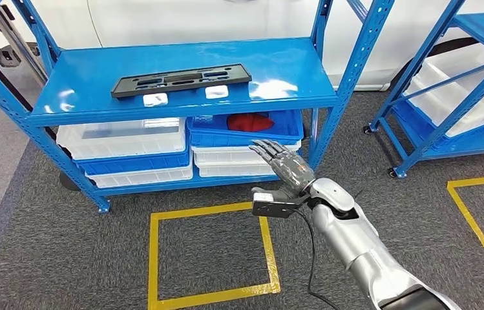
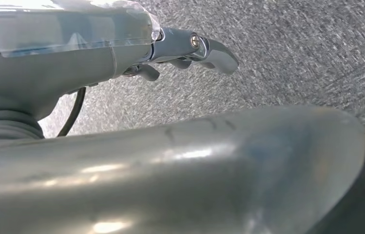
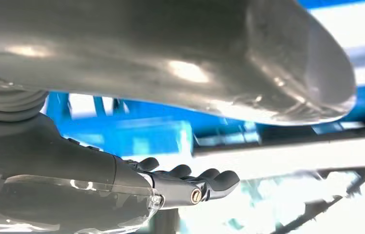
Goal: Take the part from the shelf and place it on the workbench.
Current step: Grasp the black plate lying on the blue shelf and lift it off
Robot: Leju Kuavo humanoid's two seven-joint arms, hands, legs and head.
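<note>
Grey carpet below blue shelf; part on top; right hand empty, fingers spread; left hand unclear.

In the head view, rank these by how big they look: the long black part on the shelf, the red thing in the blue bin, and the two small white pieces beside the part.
1. Black part, clearly largest.
2. Red thing, partly hidden by the blue bin.
3. Two white pieces; they look alike in size, so no ranking between them.
</note>
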